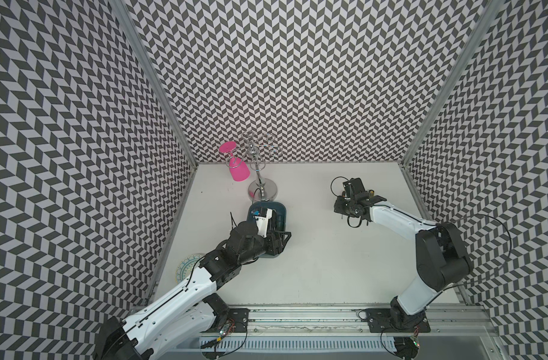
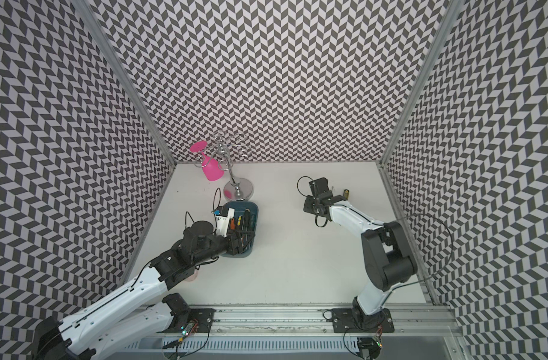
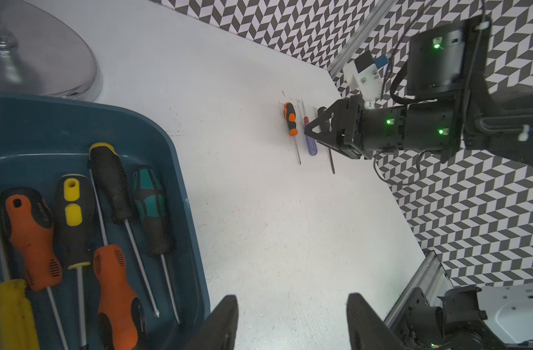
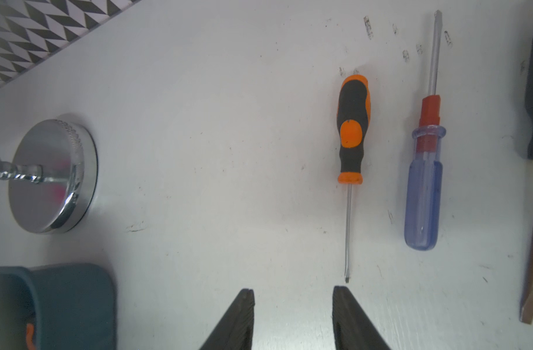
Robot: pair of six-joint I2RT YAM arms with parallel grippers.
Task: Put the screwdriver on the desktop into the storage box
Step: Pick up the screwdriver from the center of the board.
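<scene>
Saw small orange-black screwdriver, thin bare shaft, flat on white surface; found left and right jaws parted, empty.

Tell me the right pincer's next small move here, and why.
Probably shift the right pincer over the orange screwdriver and lower onto its handle. The pincer stands open and empty, and that tool lies on the desktop just ahead of it. The left pincer is open and empty at the box.

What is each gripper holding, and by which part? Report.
Nothing is held. The left gripper is open by the storage box; the right gripper is open near the orange-and-black screwdriver.
</scene>
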